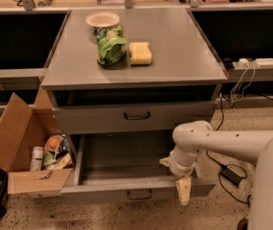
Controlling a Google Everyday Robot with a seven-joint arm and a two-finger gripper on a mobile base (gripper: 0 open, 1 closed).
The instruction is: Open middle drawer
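The middle drawer (108,190) is a wide grey metal drawer with a small dark loop handle (140,194). It stands pulled far out of the cabinet, and its bare inside (121,159) shows. My gripper (182,189), cream-tipped on a white arm (222,143), points down over the right end of this drawer's front edge. It is about 90 pixels to the right of the handle and not on it. Above, a closed grey drawer (93,119) with its own loop handle (137,115) sits flush. Whatever lies below the open drawer is hidden.
The cabinet top (174,56) holds a white bowl (102,19), a green bag (110,47) and a yellow sponge (140,53). An open cardboard box (16,133) with bottles and packets stands on the floor at the left, touching the open drawer's corner. Cables and a power brick (232,174) lie at the right.
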